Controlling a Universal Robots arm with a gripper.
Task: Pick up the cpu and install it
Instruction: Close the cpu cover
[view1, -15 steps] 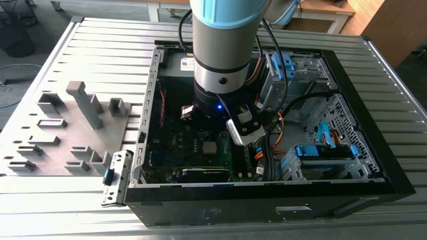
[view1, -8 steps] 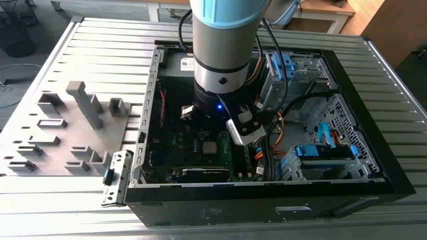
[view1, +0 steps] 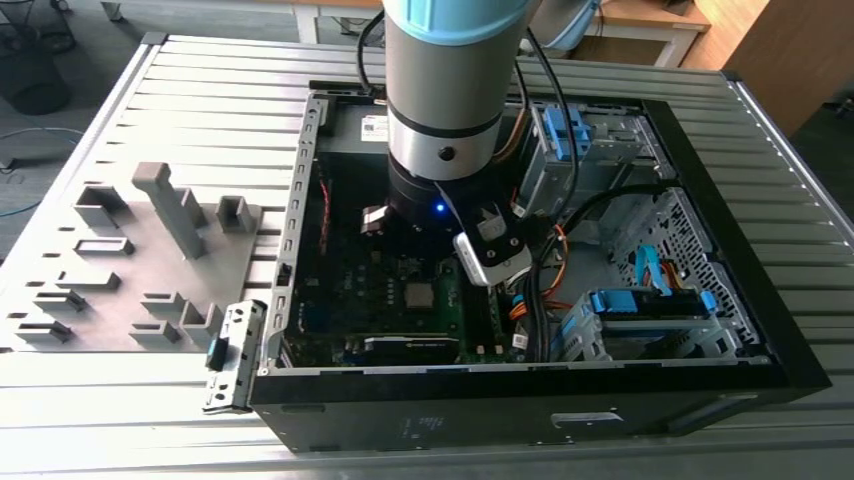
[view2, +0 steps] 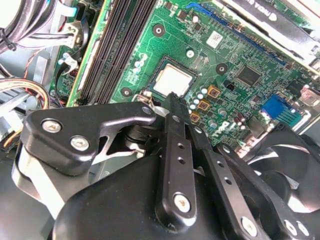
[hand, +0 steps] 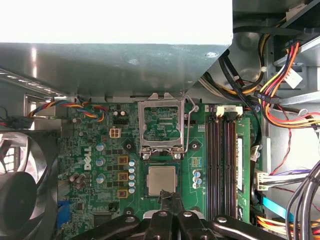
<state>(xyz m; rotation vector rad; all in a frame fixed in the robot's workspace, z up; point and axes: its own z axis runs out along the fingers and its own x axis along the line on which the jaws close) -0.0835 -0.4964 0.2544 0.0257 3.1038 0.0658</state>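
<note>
- Silver-grey metal marks the cpu: it lies flat in its seat on the green board, just beside the hinge of the metal frame, which stands flipped up and open
- The gripper sits above the chip, its blades pressed together with nothing between them — it holds nothing
- Step, as I judge it: placing is done, locking is not; the chip looks seated square but unclamped
- Any move from here calls for keeping the tips off the chip so it isn't nudged askew, since nothing pins it down
- The first wrist view gives the open frame and the memory slots beside it
- The second wrist view gives the fingers along their length, tips at the chip's edge — touching or just clear, I cannot tell
- The exterior view gives the arm reaching down into the open computer case
</note>
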